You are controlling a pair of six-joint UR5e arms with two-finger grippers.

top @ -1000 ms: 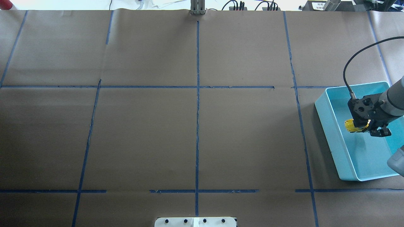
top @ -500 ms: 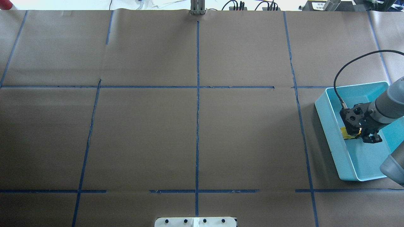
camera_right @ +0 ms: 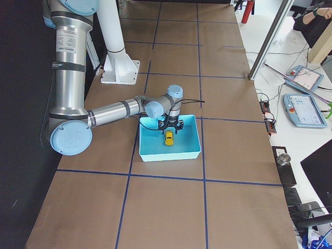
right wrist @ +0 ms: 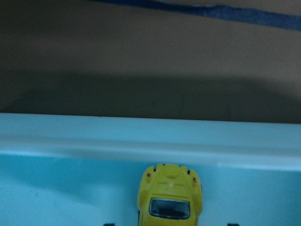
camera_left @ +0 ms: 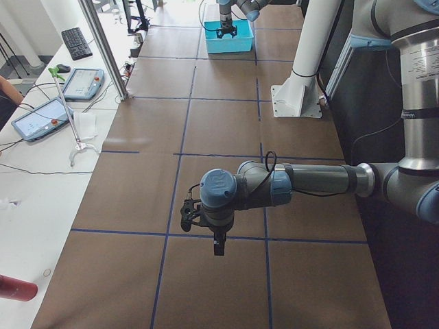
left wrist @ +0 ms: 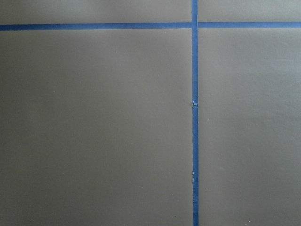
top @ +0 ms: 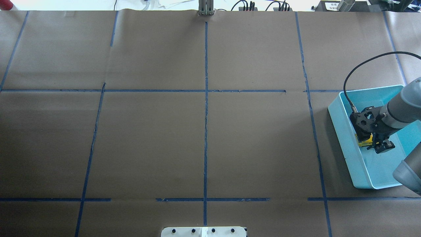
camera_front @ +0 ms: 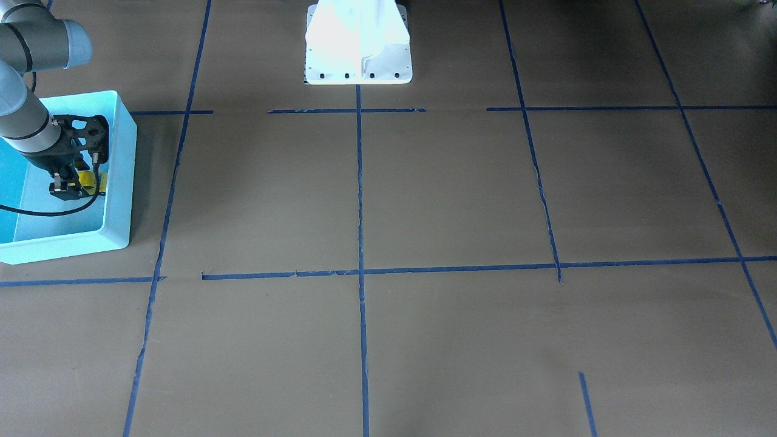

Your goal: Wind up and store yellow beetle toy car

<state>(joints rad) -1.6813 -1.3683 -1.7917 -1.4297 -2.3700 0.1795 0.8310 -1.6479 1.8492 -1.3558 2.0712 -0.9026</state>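
Observation:
The yellow beetle toy car [top: 365, 141] [right wrist: 170, 197] sits inside the light blue bin [top: 340, 141], close to the wall nearest the table's middle. My right gripper [top: 375, 144] [camera_front: 76, 185] hangs low in the bin right over the car [camera_right: 169, 137]. In the right wrist view its fingertips stand apart from both sides of the car, so it is open. My left gripper [camera_left: 202, 233] hovers over bare brown paper far from the bin. It shows only in the exterior left view, so I cannot tell whether it is open or shut.
Brown paper with a grid of blue tape lines [top: 206, 98] covers the table. The bin's rim [right wrist: 141, 141] lies just behind the car's tail. The white robot base [camera_front: 358, 42] stands at the table's near edge. A black cable [top: 358, 69] loops above the right wrist.
The right gripper has carried the car down and toward the bin's wall nearest the table's middle. The car now lies low in the bin with the fingers clear of it.

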